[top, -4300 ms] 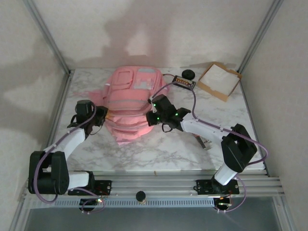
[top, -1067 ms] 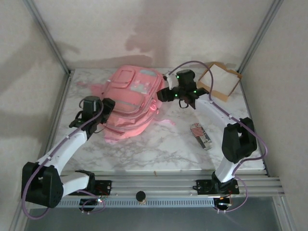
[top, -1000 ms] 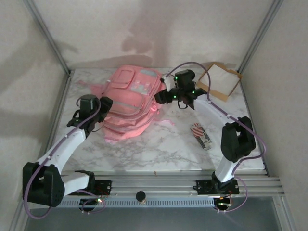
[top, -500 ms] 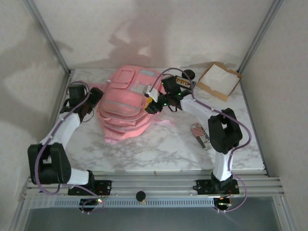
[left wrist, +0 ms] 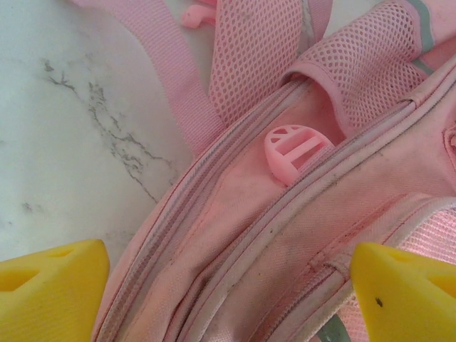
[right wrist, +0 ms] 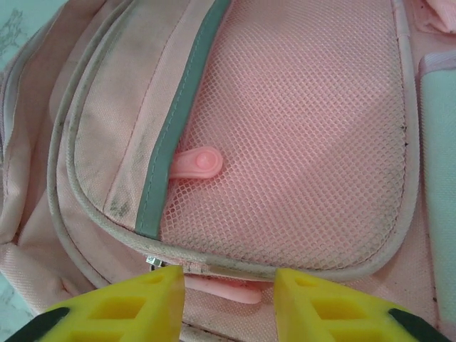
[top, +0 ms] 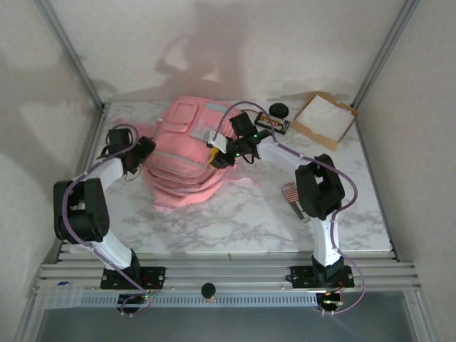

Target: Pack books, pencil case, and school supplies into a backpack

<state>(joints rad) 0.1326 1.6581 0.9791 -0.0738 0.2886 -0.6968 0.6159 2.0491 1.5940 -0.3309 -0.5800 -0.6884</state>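
The pink backpack (top: 184, 153) lies flat in the middle of the table. My left gripper (top: 140, 152) is at its left side, open wide, and the yellow fingers (left wrist: 50, 288) straddle the zip seams of the backpack (left wrist: 285, 235). My right gripper (top: 216, 154) is low over the bag's right side, open. Its fingers (right wrist: 121, 306) stand either side of a pink zip pull (right wrist: 222, 289) under the mesh pocket (right wrist: 299, 121) without pinching it. The flag-striped school supplies pack (top: 290, 191) lies right of the bag, partly behind the right arm. The books and pencil case are out of view.
A cardboard tray (top: 325, 119) sits at the back right. A black item with orange marks (top: 273, 123) and a black round object (top: 278, 109) lie beside it. A pink strap (left wrist: 167, 71) and buckle (left wrist: 296, 148) trail over the marble at the bag's left.
My right arm swung from the back right down onto the bag's right side, its jaws widening. My left gripper drew back to the bag's left edge and opened wider.
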